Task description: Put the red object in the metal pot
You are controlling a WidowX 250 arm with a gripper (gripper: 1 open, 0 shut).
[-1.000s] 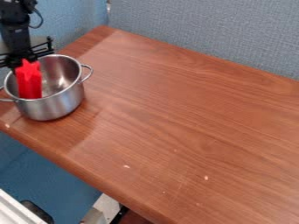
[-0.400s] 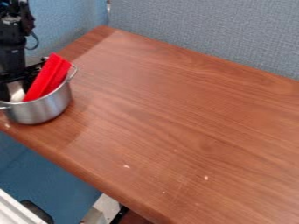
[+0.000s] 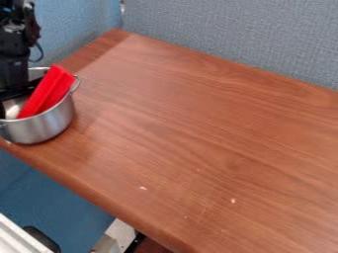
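Note:
The metal pot [image 3: 40, 121] stands at the table's far left corner, close to the edge. The red object [image 3: 49, 89] sits inside it, tilted, with its upper end leaning over the pot's right rim. My gripper [image 3: 15, 87], dark and partly cut off by the left border, hangs over the pot's left side. Its fingers stand apart and beside the bar, not closed on it. The fingertips are hard to make out against the pot's inside.
The brown wooden table [image 3: 199, 119] stretches to the right of the pot. A blue-grey wall [image 3: 238, 30] runs behind it. The table's front edge [image 3: 79, 188] drops off to the floor.
The red object went from upright in my grip to leaning on the pot's right rim. The pot slid left toward the table's corner. My gripper opened and let the bar go.

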